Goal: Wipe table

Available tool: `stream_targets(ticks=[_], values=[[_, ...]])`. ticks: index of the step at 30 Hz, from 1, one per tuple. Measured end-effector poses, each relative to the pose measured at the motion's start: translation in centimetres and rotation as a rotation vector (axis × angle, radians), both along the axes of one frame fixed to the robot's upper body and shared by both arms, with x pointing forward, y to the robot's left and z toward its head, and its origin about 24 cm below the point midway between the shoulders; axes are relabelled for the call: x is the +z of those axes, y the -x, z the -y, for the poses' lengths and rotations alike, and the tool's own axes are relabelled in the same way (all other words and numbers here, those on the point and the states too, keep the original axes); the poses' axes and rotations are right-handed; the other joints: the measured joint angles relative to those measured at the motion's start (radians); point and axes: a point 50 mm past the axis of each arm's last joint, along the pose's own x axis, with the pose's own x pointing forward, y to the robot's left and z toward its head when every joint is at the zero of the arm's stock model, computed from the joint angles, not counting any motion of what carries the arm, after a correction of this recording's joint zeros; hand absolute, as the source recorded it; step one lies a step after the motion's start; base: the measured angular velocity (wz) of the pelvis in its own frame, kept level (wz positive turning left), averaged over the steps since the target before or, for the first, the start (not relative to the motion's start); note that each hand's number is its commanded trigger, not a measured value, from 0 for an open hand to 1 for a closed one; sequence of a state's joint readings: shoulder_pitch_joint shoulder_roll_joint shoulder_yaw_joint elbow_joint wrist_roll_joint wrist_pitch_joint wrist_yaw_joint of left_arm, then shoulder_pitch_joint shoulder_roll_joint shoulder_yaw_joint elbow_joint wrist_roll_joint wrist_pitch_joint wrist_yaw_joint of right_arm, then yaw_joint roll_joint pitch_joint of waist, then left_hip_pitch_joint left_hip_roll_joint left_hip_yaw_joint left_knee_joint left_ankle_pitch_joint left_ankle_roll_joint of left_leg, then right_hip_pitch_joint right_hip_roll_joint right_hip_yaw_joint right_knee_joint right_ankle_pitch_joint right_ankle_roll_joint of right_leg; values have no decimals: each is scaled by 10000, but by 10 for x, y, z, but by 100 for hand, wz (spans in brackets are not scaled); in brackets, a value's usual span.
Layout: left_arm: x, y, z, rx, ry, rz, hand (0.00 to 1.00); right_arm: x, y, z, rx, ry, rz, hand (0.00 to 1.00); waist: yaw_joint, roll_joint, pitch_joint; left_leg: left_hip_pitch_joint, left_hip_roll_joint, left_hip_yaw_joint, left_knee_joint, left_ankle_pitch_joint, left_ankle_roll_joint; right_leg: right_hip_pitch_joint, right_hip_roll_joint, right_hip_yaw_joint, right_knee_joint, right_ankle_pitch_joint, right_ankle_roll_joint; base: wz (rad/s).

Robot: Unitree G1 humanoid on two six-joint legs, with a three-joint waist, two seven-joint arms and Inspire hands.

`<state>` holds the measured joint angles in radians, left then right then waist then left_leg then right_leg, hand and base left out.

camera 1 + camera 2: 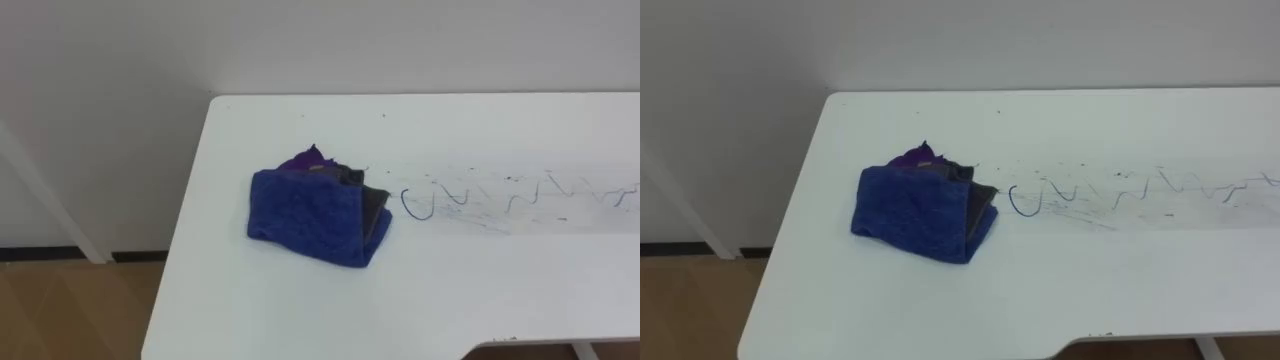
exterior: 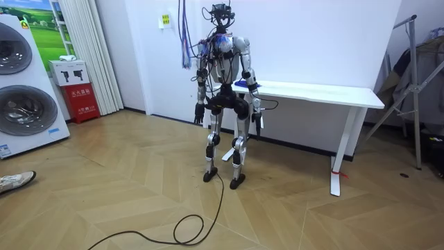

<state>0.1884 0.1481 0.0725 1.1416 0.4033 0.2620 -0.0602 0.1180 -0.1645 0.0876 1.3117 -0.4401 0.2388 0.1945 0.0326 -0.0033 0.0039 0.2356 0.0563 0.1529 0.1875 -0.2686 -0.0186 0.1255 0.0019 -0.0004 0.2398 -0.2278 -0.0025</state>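
We see a crumpled blue terry cloth (image 1: 312,222), purple and grey folds showing, lying on the white table (image 1: 280,310) at its left end. Wavy blue pen scribbles (image 1: 520,195) run rightward from just beside it.

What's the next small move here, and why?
Probably raise the right hand to the blue cloth and grip it. It and the left hand hang at the robot's sides, the cloth lies untouched on the table, and the pen marks run off to its right.

Bare white table (image 1: 300,310) surrounds the folded blue cloth (image 1: 310,215), wall (image 1: 400,40) behind.
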Motion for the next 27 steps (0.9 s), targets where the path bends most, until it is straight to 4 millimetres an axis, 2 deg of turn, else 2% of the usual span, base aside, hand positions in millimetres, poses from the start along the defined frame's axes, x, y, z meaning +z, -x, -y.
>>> stream_targets(ticks=[14, 20, 23, 27], values=[[0, -3, -1, -19, -109, 148, 0, 0, -8, -1, -60, 20, 443, 0, -31, 59, -6, -37, 6, 5, -6, 0, 0, -48, -1, -27, 10, 0, 0, 0], [0, 0, -1, 70, -110, 52, 0, 0, 0, 1, -1319, 454, 601, 0, -43, 91, -16, 25, 5, 4, -32, 0, 0, 23, 2, -18, -13, 0, 0, 0], [1, 1, -3, 376, -161, 122, 0, 1, 13, 4, -3214, 919, 710, 0, -143, 76, -13, 13, 1, -1, -29, 0, 0, 37, -6, -40, -27, -3, 3, 1], [4, 14, -13, 1370, -444, 116, 0, 5, 28, 14, -7151, 1829, 1198, 0, -649, 29, -14, 37, -1, -3, -71, 0, 0, 36, -6, -27, -29, -13, 9, 0]])
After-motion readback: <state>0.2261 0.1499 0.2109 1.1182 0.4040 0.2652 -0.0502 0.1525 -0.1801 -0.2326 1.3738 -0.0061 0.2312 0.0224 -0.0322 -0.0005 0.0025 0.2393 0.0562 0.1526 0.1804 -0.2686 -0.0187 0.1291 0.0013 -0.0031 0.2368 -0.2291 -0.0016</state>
